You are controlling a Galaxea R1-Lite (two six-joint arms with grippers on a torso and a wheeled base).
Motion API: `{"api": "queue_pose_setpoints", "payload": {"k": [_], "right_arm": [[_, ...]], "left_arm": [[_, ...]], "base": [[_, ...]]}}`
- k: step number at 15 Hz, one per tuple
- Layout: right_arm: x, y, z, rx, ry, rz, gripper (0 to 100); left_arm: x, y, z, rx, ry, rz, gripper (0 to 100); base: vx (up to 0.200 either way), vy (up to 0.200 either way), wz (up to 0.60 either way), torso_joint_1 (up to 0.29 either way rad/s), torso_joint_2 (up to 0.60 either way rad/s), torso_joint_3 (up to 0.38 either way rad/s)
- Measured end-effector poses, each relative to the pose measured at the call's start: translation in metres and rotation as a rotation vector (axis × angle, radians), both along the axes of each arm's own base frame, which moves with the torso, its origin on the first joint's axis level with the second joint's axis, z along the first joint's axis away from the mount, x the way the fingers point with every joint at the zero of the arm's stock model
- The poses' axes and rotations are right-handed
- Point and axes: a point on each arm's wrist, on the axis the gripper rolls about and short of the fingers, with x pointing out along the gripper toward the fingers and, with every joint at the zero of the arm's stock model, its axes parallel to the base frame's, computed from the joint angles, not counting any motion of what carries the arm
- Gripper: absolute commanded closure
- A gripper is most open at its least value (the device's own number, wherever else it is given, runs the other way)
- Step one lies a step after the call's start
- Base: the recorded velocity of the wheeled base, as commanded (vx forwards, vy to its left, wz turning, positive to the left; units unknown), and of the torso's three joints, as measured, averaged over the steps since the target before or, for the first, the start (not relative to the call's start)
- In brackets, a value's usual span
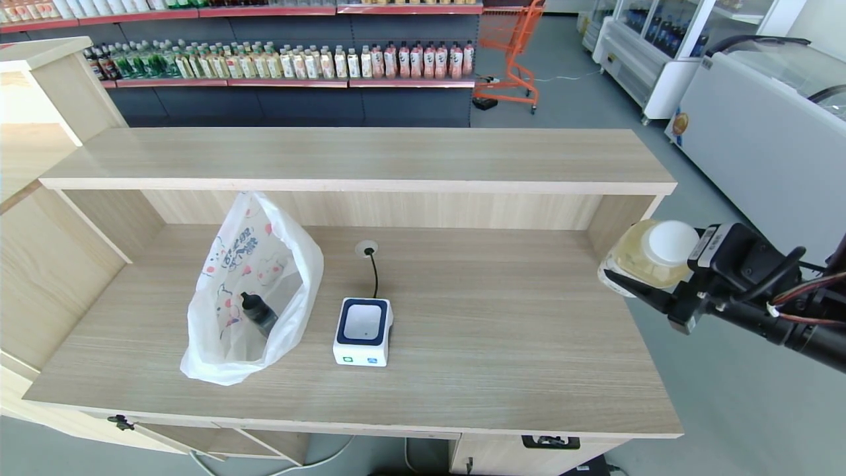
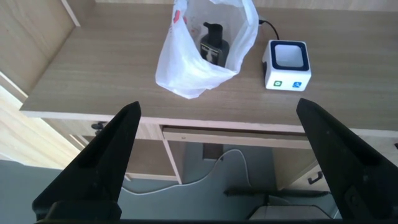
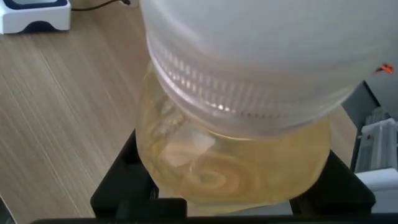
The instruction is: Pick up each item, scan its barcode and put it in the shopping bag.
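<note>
My right gripper (image 1: 638, 281) is shut on a clear jar of yellowish liquid with a white lid (image 1: 651, 254), held just past the counter's right end. The right wrist view shows the jar (image 3: 236, 155) close up between the black fingers (image 3: 121, 186). The white and blue barcode scanner (image 1: 363, 330) sits mid-counter, window facing up. Left of it stands the open white shopping bag (image 1: 248, 291) with a dark bottle (image 1: 259, 314) inside. My left gripper (image 2: 217, 162) hangs open above and just past the counter's front edge, looking down at the bag (image 2: 193, 59) and the scanner (image 2: 287, 64).
The wooden counter (image 1: 502, 344) has a raised back shelf (image 1: 357, 158) and side walls. The scanner's black cable (image 1: 374, 271) runs to a hole in the counter. Store shelves with bottles, an orange cart (image 1: 512, 53) and freezers (image 1: 760, 125) stand behind.
</note>
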Motion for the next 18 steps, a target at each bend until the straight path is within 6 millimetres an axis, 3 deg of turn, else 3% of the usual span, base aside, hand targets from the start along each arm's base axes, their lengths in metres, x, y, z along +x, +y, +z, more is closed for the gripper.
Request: {"api": "queue_pose_setpoints", "payload": {"k": [18], "right_arm": [[-0.0035, 0.0016, 0.0039, 0.087, 0.048, 0.081, 100]], "left_arm": [[0.0000, 0.0000, 0.0000, 0.007, 0.000, -0.002, 0]], "base": [[0.000, 0.200, 0.00, 0.002, 0.00, 0.003]]}}
